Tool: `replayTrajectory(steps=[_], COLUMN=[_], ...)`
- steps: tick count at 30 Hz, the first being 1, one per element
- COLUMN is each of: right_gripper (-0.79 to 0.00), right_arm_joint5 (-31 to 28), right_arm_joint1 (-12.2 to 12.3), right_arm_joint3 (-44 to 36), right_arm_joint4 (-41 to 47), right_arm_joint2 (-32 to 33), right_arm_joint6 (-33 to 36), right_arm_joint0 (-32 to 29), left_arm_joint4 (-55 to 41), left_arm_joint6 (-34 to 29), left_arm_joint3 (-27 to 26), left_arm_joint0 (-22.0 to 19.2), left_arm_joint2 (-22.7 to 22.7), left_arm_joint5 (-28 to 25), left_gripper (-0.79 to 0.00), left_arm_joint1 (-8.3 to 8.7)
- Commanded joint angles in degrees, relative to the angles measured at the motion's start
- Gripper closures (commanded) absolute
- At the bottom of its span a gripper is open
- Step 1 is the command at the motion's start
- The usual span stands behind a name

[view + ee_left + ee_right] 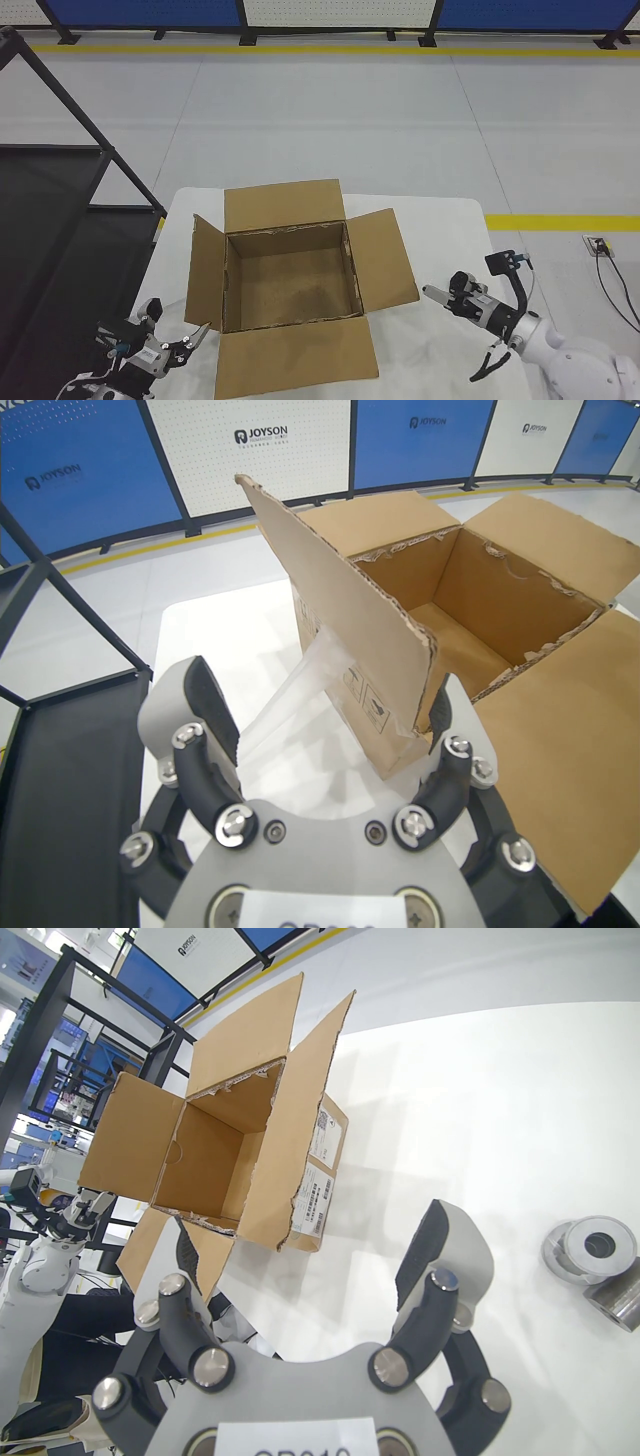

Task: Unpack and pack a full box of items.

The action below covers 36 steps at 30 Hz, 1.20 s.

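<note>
Cardboard is making up the task's brown corrugated box [283, 205], which is sitting on the white desk [440, 225] with all 4 flaps folded outward and its inside looking bare. The left hand [325, 680] is hanging just beside the box's near corner on its own side, fingers spread wide and holding nothing. A limp sheet of clear plastic film [295, 745] is lying on the desk against the box's side wall, under the flap there. The right hand [307, 1220] is hovering on the opposite side of the box, apart from it, equally wide open and empty. Farther from the box on that side, 2 metal parts are lying on the desk: a silvery flanged ring [590, 1248] and a grey metal cylinder [617, 1300], touching or nearly so.

The box is probably weighing little while empty, with stiff walls but floppy, ragged-edged flaps, so a pinch on a wall rim is likely serving better than one on a flap. The metal parts are looking dense, hard and smooth. The ring is likely wanting a grip across its flange, since its round faces may be slipping. The film is looking slippery and shapeless.
</note>
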Motion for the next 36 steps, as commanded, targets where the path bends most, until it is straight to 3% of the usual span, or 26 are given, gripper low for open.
replayTrajectory(steps=[1, 17, 36], right_gripper=[-0.785, -0.785, -0.785], right_arm_joint5=[-0.3, 4.1, 5.9], right_arm_joint1=[0.2, 2.1, 4.1], right_arm_joint3=[0.3, 4.6, 4.4], right_arm_joint4=[0.6, 1.1, -0.4], right_arm_joint2=[-0.4, -6.1, -7.5], right_arm_joint6=[0.5, 7.8, 6.5], right_arm_joint0=[0.2, 7.4, 8.2], left_arm_joint4=[0.2, -2.1, -5.0], left_arm_joint6=[0.1, -1.1, -1.3], left_arm_joint3=[0.4, 2.5, 3.5], left_arm_joint0=[-0.5, -4.3, -6.7], left_arm_joint2=[0.1, -1.6, -2.1], left_arm_joint5=[0.3, 2.0, 3.0], left_gripper=[-0.785, -0.785, -0.785], left_arm_joint1=[0.05, 0.51, 0.89])
